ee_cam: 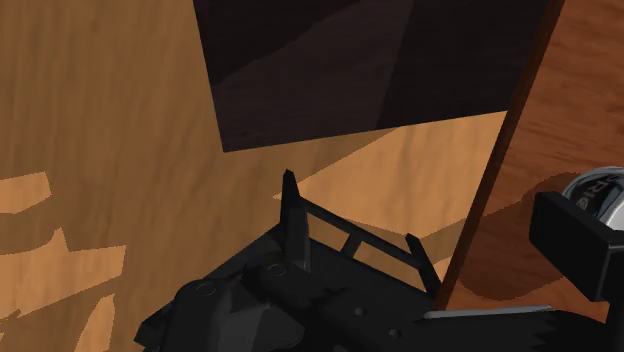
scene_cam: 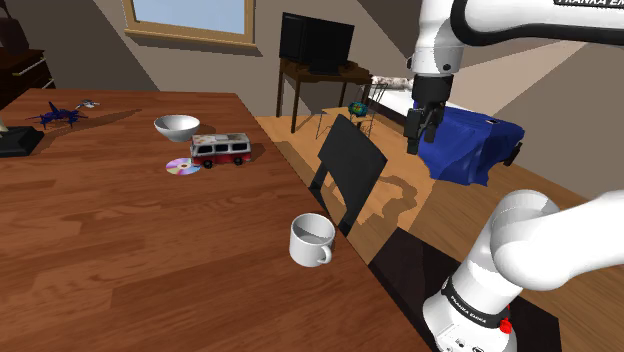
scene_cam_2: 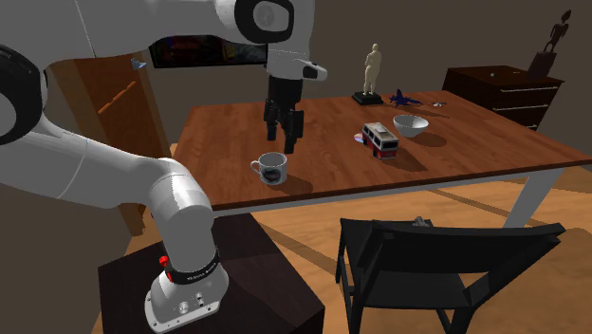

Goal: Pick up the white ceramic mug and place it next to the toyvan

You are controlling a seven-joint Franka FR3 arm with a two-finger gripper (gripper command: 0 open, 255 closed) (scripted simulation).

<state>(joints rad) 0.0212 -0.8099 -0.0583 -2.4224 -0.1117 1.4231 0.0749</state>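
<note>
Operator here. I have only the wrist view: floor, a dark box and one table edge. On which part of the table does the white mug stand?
Observer: The mug stands upright on the table, close to the edge where the black chair is.
Operator: Thank you. And where is the toy van?
Observer: The red and white van is farther in on the table, with a shiny disc beside it and a white bowl behind.

The arm's black band (scene_cam: 474, 306) reads "FRANKA EMIKA".
</note>
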